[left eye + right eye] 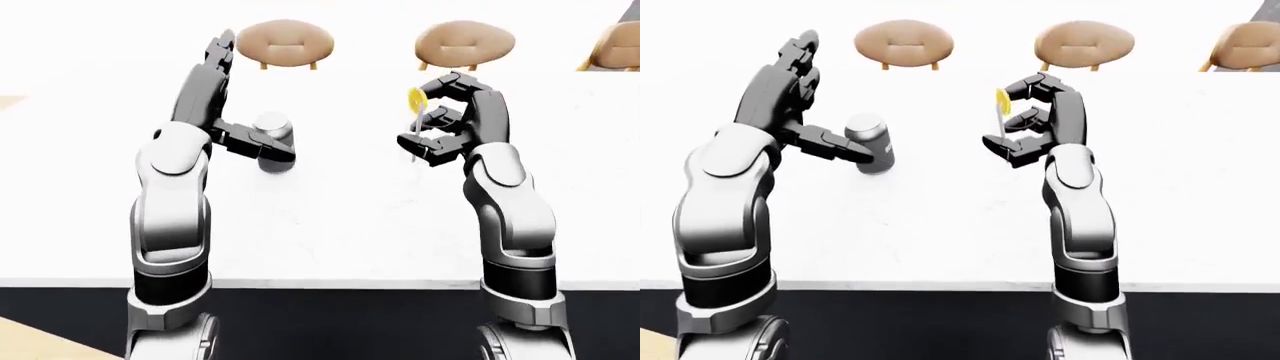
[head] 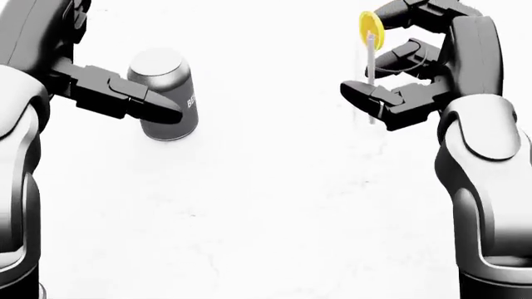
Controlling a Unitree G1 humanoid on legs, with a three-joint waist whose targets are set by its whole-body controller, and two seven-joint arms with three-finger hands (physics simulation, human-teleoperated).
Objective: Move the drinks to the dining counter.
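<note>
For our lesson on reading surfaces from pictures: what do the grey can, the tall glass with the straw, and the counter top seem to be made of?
Grey cylindrical can: likely brushed metal, going by its dull sheen and pale flat lid. Tall clear glass with white straw and yellow slice: apparently glass or clear plastic, since the counter shows through it. White counter top: probably polished marble-like stone, with faint grey veins.

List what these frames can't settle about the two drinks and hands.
- Glass: nearly invisible against the white counter in every view; only the straw and the lemon slice show.
- Can: label turned partly out of sight in head view.
- Right hand: contact with glass unclear.
</note>
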